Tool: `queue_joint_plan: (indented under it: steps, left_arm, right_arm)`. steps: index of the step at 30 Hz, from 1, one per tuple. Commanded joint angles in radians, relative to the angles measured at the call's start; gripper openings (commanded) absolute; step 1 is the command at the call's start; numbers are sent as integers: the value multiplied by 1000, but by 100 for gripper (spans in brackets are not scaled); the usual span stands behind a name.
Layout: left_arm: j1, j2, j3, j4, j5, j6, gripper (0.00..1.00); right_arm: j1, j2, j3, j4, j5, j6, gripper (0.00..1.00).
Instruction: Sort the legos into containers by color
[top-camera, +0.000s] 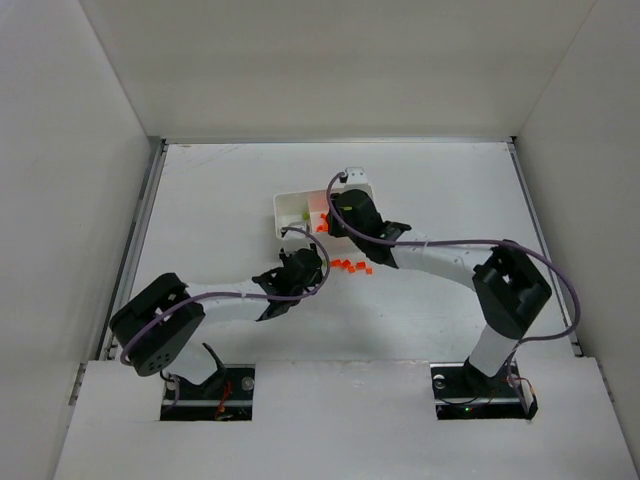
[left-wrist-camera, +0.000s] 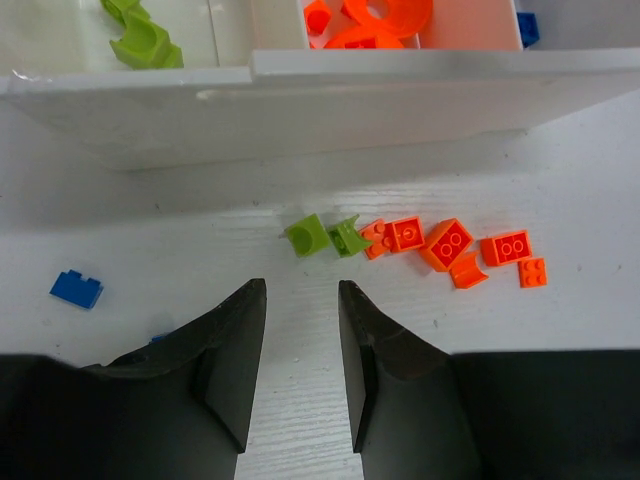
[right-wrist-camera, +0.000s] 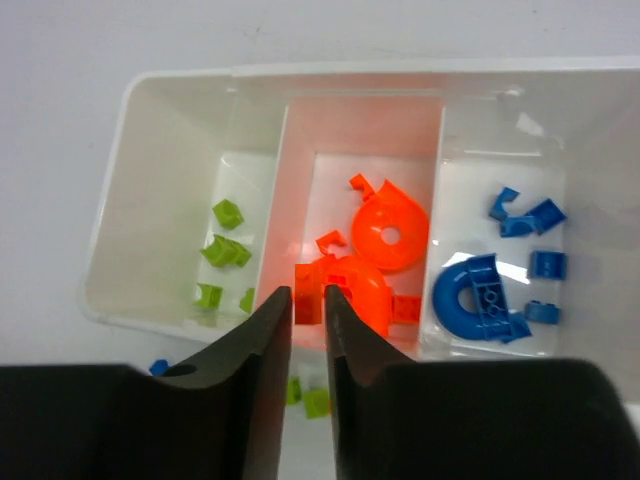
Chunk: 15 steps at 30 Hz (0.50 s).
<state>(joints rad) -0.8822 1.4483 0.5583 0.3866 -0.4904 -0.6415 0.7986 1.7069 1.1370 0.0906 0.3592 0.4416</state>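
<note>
The white tray (right-wrist-camera: 112, 165) has three compartments: lime green legos (right-wrist-camera: 225, 250) on the left, orange legos (right-wrist-camera: 390, 232) in the middle, blue legos (right-wrist-camera: 478, 298) on the right. My right gripper (right-wrist-camera: 308, 294) hangs over the near edge of the orange compartment, slightly open, with a small orange lego (right-wrist-camera: 308, 306) in view between its tips. My left gripper (left-wrist-camera: 300, 290) is open and empty just above the table. Two lime green legos (left-wrist-camera: 307, 237) lie just ahead of its tips. Several orange legos (left-wrist-camera: 448, 243) lie in a row to their right.
A blue lego (left-wrist-camera: 77, 289) lies on the table left of my left gripper. The tray's near wall (left-wrist-camera: 300, 100) runs across just beyond the loose legos. In the top view both grippers (top-camera: 300, 266) (top-camera: 338, 222) are close together by the tray (top-camera: 288, 206).
</note>
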Motion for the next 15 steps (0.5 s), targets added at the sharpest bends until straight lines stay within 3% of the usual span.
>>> queue_joint_plan:
  steps: [1,4,15]
  left_arm:
    - [-8,18,40,41,-30,-20,32]
    - [-11,35,45,49,-30,-21,31]
    - [5,156,114,31,23,19,30]
  right_arm:
    - [-8,43,82,37,-17,-30,32]
    - [-6,11,60,47,-11,-32,43]
    - [18,-168,-147,83,21,2,43]
